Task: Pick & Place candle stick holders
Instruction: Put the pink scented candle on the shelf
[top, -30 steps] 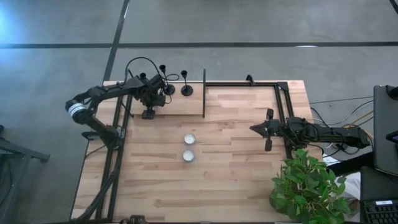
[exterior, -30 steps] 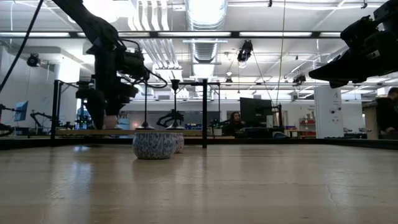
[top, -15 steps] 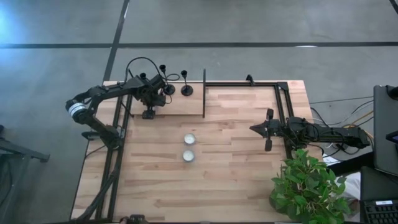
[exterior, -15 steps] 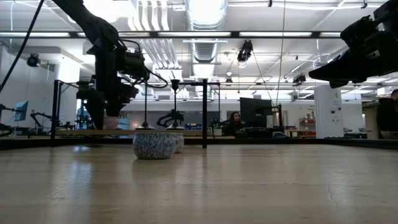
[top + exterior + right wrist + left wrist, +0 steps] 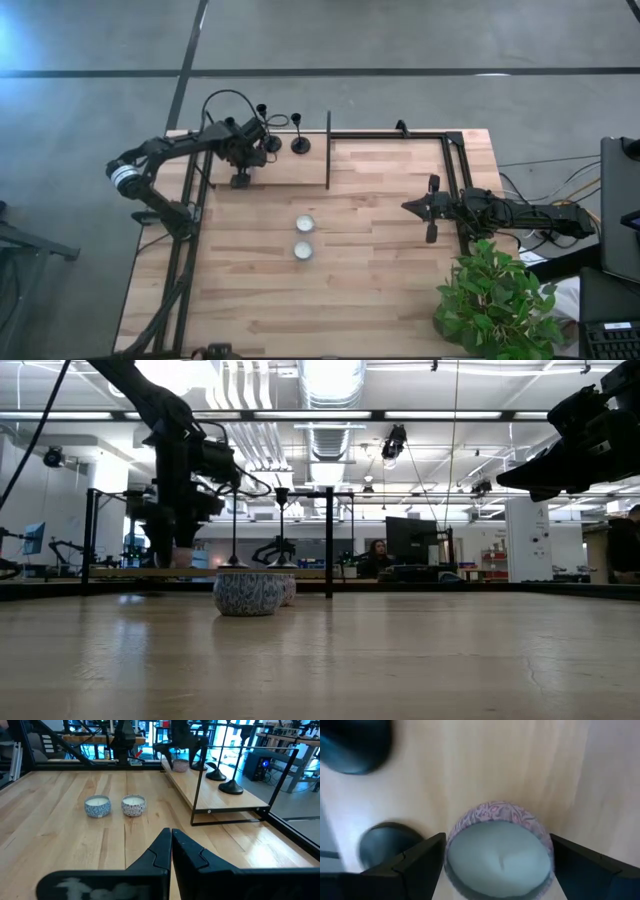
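Note:
Three black candle stick holders [image 5: 272, 143] [image 5: 300, 145] stand on their round bases on a raised wooden shelf [image 5: 285, 168] at the far left of the table. My left gripper [image 5: 243, 160] points down over that shelf, open. A patterned tealight tin [image 5: 497, 855] with white wax sits between its fingers. Two dark round bases [image 5: 352, 745] [image 5: 387, 842] lie close beside the tin in the left wrist view. My right gripper [image 5: 408, 207] waits shut at the table's right side, above the wood. My left gripper's fingers [image 5: 427, 857] stand close on either side of the tealight tin's round wall [image 5: 451, 862], coming from above and pointing down. Whether they touch the wall, I cannot tell. The tin sits upright on the shelf.
Two more tealight tins [image 5: 304, 223] [image 5: 302, 250] stand mid-table. A black metal frame [image 5: 328, 150] borders the shelf and runs along the far edge to the right. A potted plant [image 5: 495, 300] stands at the near right corner. The near half of the table is bare wood.

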{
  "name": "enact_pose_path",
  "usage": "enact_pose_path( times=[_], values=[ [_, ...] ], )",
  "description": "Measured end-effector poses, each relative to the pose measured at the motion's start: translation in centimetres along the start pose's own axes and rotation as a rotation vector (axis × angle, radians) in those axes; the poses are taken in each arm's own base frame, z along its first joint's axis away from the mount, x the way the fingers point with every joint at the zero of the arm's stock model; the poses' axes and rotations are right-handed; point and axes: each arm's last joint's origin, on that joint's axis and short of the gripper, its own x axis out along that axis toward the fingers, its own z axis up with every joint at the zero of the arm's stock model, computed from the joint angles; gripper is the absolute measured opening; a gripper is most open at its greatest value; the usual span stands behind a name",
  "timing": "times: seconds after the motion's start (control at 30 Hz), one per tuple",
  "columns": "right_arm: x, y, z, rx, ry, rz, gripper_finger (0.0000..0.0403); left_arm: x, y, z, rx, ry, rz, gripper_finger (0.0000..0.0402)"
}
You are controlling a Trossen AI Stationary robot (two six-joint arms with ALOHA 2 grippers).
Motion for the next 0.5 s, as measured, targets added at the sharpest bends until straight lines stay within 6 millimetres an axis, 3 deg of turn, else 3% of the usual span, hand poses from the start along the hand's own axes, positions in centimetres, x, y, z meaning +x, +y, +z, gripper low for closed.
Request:
enact_pose_path(
  times=[0.5],
  values=[
    [0.00, 0.00, 0.00, 0.000, 0.000, 0.000, 0.0008, -0.52, 0.34, 0.12, -0.047, 0.025, 0.037, 0.0339]
  ],
)
